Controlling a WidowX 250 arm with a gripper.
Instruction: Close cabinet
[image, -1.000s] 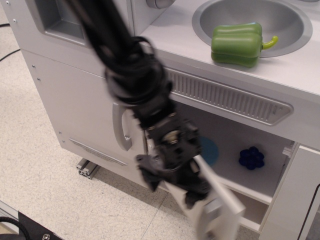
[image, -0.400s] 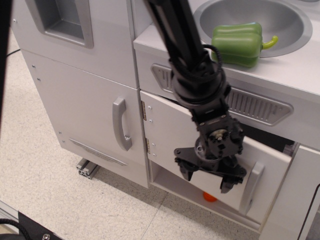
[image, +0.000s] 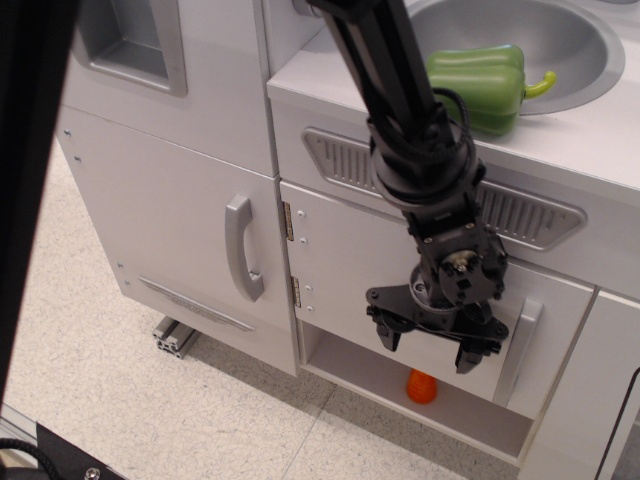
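Observation:
The cabinet's flat white door (image: 350, 255) lies nearly flush against the white toy-kitchen cupboard, hinged at its left side. Its straight grey bar handle (image: 520, 350) stands at the door's right edge. My black gripper (image: 436, 348) hangs in front of the door's lower right part, fingers (image: 386, 332) spread open and empty, pointing down, just left of the handle. The arm hides part of the door. The inner shelves are hidden; only a low open slot shows beneath the door.
An orange object (image: 422, 386) lies in the open slot under the door. A taller white door with a curved grey handle (image: 240, 247) stands to the left. A green pepper (image: 480, 80) sits at the sink's (image: 590, 30) rim on the counter. Floor tiles lie below.
The cabinet door swung from wide open to nearly shut. My gripper moved right and back with it, and the blue objects inside are now hidden.

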